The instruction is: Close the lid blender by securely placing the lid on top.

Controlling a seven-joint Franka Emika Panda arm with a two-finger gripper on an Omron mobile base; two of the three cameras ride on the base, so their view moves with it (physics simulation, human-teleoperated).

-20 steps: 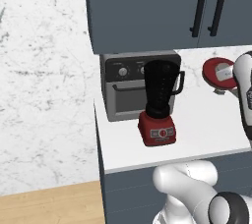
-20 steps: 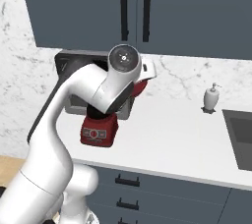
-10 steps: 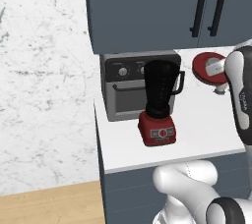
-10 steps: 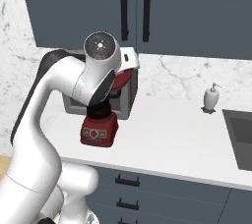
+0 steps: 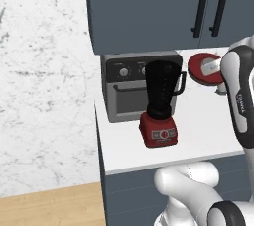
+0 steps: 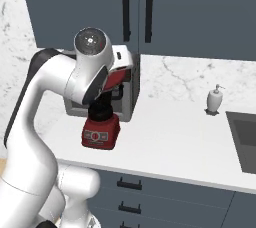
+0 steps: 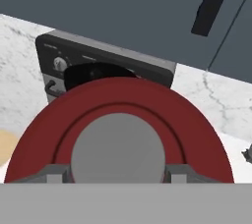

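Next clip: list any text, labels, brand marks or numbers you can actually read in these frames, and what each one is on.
None can be read.
White arm link: small dark marking, too blurred to read.
Squat red base of the near-black blender: buttons with pale marks, too small to read.
Grey toaster oven: knobs with faint marks, illegible.

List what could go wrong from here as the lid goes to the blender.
1. The lid hangs tilted beside the blender, not above its rim; lowered like this it may seat crooked.
2. The toaster oven stands right behind the jar, so a sideways sweep could knock either.
3. The lid blocks most of the hand view, making alignment harder.
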